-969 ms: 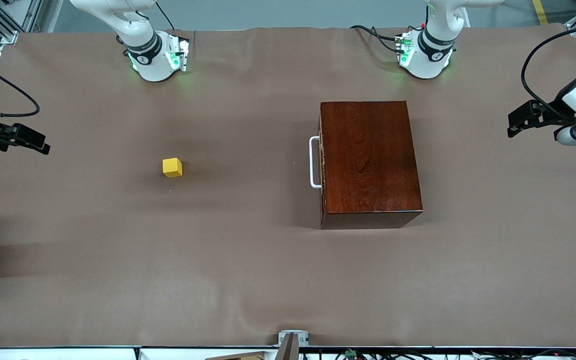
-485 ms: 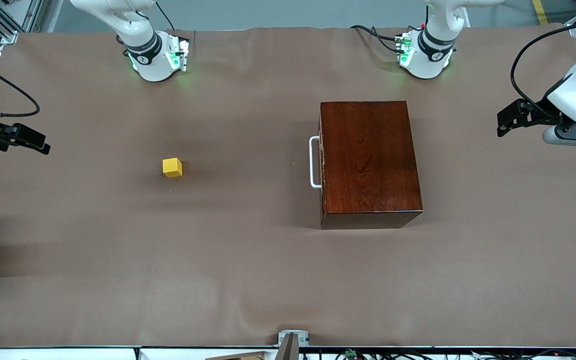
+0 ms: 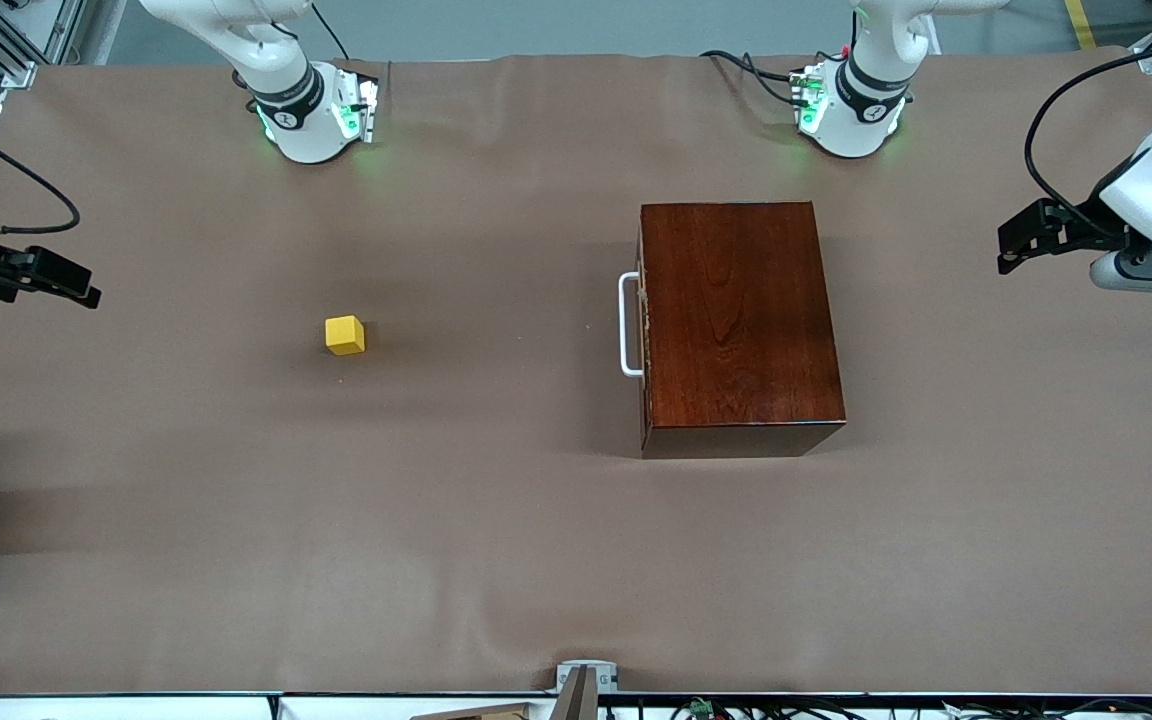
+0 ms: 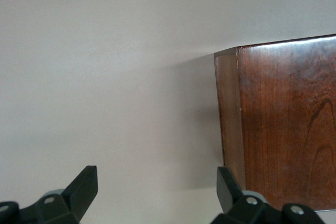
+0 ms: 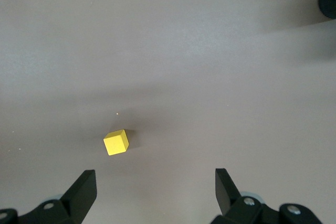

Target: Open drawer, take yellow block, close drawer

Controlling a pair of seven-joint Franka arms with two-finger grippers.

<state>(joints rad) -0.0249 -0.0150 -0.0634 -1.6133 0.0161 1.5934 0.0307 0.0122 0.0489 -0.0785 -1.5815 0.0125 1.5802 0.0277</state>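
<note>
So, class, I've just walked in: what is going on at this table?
Nothing is being handled yet. The drawer is shut inside the dark wooden box, only its white handle sticking out. The yellow block sits on the bare table, toward the right arm's end. The left gripper is open above the table beside the box. The right gripper is open above the table near the block. Neither touches anything.
</note>
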